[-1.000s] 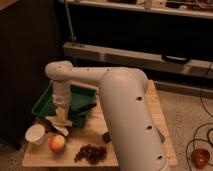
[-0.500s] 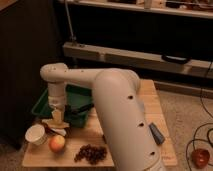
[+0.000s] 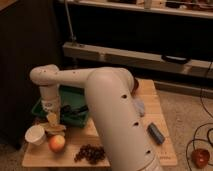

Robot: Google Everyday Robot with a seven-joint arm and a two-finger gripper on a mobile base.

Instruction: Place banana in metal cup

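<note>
My gripper hangs from the white arm's wrist over the left front of the wooden table. It is starting to open around the pale yellow banana, which hangs down just above the table, between the green tray and the apple. The banana's lower end is close to the right of the white cup. The metal cup is hidden from me; the gripper and banana cover the spot below them.
A round white cup stands at the front left, with a red-yellow apple to its right. Dark grapes lie at the front. A green tray holds a dark object. A blue-grey block lies right.
The wrist and gripper have moved to the left with the banana in it, toward the white cup. The objects on the table have not moved.
</note>
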